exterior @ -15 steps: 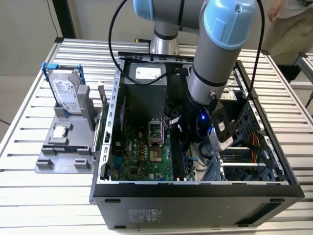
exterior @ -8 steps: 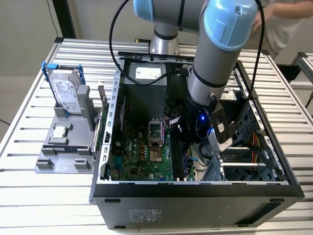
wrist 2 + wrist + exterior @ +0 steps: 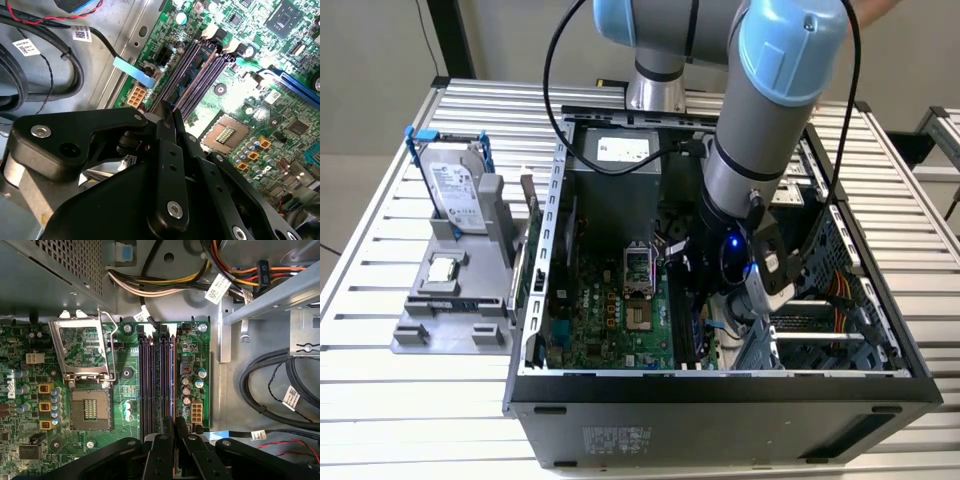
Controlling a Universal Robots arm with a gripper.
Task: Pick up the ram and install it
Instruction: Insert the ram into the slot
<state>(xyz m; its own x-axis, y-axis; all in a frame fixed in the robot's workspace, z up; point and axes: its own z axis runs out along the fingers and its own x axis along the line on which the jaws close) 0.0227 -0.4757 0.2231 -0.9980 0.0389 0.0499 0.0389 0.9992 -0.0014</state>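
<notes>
Right before your lens, the gripper (image 3: 169,116) is clenched on the ram (image 3: 196,79), whose thin edge stands upright in line with the memory slots (image 3: 155,380) beside the open processor socket (image 3: 90,407), seemingly so it can seat straight down.

A silver hard drive (image 3: 453,190) stands upright in its grey holder (image 3: 450,310) beside the open computer case (image 3: 720,390).

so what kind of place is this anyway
Probably a robotics lab or test bench for computer assembly: an open desktop case lies on a slatted aluminium table, beside a grey fixture holding a hard drive.
</notes>
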